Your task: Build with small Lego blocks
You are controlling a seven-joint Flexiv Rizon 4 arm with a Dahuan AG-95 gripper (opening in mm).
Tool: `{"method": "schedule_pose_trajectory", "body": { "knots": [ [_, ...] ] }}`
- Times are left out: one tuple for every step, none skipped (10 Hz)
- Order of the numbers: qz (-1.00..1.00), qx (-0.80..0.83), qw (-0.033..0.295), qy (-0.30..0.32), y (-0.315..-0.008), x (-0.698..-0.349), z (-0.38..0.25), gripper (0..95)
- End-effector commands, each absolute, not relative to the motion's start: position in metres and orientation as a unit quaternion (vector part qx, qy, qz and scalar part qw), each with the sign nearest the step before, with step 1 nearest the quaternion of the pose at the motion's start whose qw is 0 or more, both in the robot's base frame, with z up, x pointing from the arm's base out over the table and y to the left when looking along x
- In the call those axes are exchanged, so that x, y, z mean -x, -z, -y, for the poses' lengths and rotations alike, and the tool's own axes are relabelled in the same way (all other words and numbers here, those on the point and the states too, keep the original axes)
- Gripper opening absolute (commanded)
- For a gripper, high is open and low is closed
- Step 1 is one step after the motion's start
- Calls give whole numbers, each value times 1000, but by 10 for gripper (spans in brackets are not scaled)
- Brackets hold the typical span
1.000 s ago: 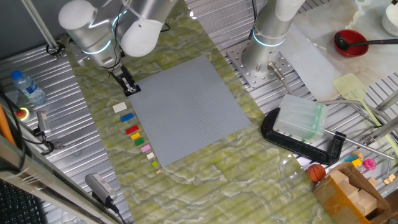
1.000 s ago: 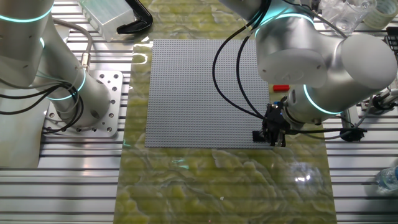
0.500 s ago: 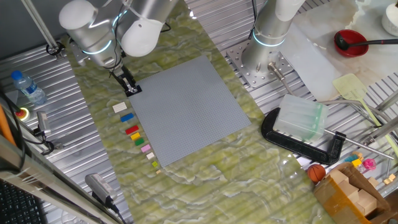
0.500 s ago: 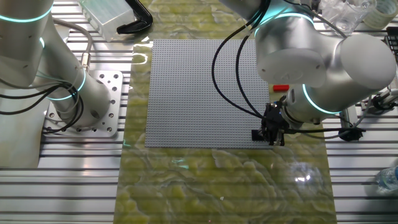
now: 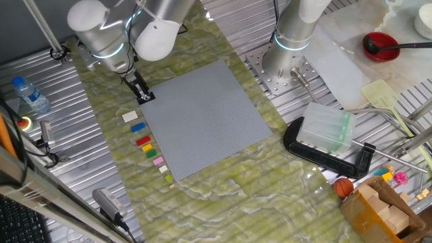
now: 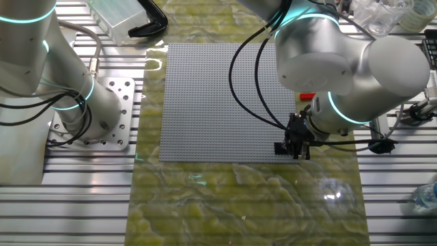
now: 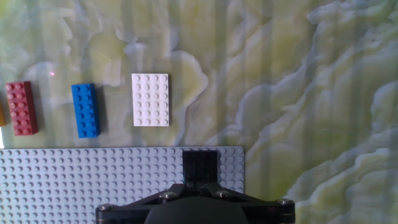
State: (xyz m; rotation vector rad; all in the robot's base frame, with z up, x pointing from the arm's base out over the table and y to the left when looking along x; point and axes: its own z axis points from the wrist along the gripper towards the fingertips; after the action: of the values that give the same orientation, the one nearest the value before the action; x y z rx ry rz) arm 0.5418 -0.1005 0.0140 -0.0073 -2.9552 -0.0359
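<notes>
In the hand view, the gripper [image 7: 200, 186] sits at the bottom centre of the frame over a corner of the grey baseplate [image 7: 93, 177], with a black brick [image 7: 200, 166] right at its tip on the plate; whether the jaws are clamped on it cannot be told. Above the plate's edge, on the green marbled surface [image 7: 280, 81], lie a white brick [image 7: 150, 99], a blue brick [image 7: 84, 110] and a red brick [image 7: 21, 107], side by side and apart.
</notes>
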Motion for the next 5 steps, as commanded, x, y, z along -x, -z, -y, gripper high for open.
{"method": "schedule_pose_trajectory", "body": {
  "knots": [
    [996,5,91,10,3,-545,100,0],
    [996,7,92,10,2,-549,100,0],
    [995,8,94,10,3,-550,100,0],
    [995,9,97,10,4,-549,100,0],
    [995,7,99,10,7,-544,100,0]
  ]
}}
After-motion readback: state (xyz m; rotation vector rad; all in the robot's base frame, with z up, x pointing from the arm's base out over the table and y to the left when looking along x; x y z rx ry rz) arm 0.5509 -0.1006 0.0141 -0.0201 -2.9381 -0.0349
